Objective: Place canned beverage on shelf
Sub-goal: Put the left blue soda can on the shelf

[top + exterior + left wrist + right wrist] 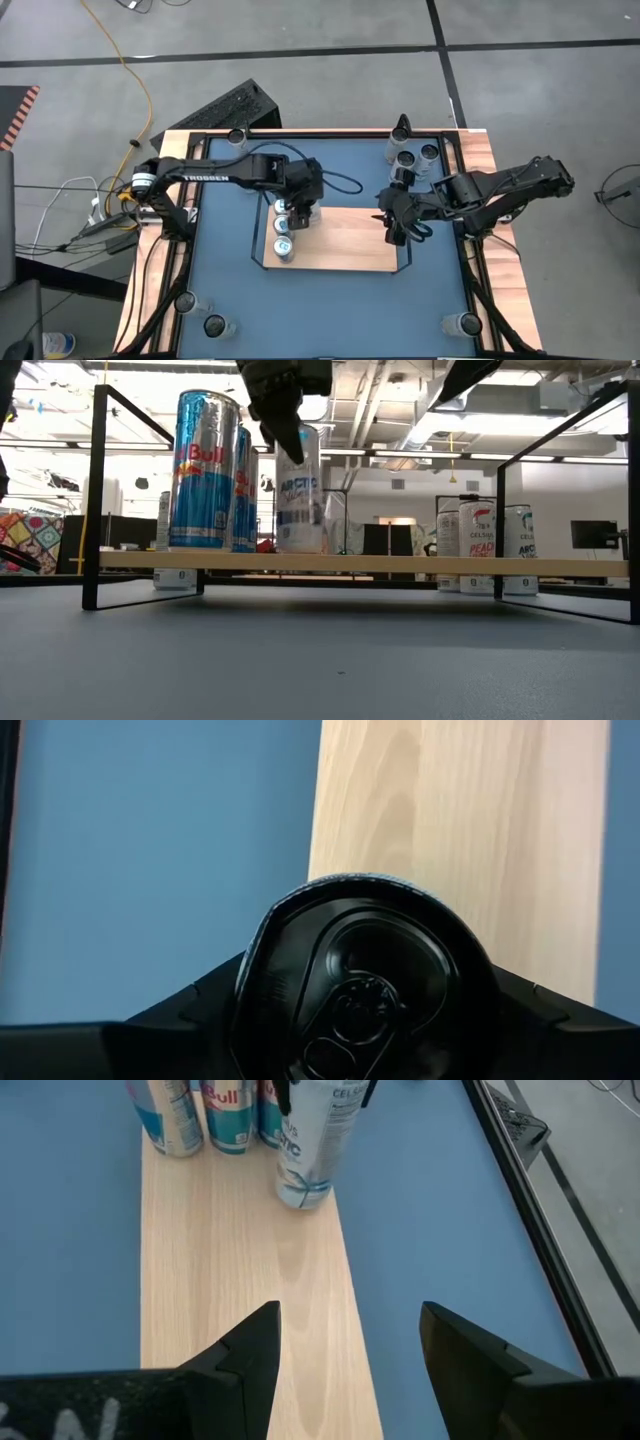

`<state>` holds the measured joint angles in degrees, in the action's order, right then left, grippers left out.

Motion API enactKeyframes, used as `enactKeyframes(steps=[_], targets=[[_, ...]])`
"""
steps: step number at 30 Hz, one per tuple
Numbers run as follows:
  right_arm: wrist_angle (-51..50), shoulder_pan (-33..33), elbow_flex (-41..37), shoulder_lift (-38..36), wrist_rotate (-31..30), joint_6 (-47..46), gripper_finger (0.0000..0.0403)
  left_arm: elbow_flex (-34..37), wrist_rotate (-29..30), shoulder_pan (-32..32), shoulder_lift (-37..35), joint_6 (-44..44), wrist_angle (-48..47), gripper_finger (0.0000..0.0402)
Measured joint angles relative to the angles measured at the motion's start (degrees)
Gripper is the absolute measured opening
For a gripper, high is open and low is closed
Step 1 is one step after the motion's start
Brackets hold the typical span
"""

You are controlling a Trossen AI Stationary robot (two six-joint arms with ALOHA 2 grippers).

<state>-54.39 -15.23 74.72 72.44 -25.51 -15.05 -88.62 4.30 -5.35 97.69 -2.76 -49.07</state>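
Observation:
The shelf (350, 240) is a light-wood board in a black wire frame on the blue table. Three blue-and-silver cans (205, 470) stand in a row at its left end. Beside them stands a white canned beverage (300, 500), with my left gripper (283, 425) opening around it from above. In the right wrist view the white can (305, 1150) is at the board's far edge. My right gripper (350, 1370) hovers open over the shelf's right end, with nothing between its fingers. My left gripper is releasing the white can at its upper part, just under the top rim (262, 945), still between the two fingers (190, 1015). The fingers slant down on it from above and from the table's left. The can is upright, and its base (300, 548) shows no gap to the board.
Several more cans (415, 155) stand on the table behind the shelf's right end, and they also appear behind it in the low view (478, 545). Single cans stand near the table's corners (215, 325). The board's middle (230, 1280) is bare wood.

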Motion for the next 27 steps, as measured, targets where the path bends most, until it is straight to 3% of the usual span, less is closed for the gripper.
enactKeyframes(steps=[14, 27], targets=[[0.1, -0.1, 0.0, 0.0, 0.1, -0.1, 0.0219, 1.2, 0.9, 0.1, 0.0, 0.1, 0.2, 0.0255], [0.1, -0.1, 0.0, 0.0, 0.1, -0.1, 0.0219, 1.2, -0.7, 0.1, -0.7, -1.1, -0.1, 0.0328]])
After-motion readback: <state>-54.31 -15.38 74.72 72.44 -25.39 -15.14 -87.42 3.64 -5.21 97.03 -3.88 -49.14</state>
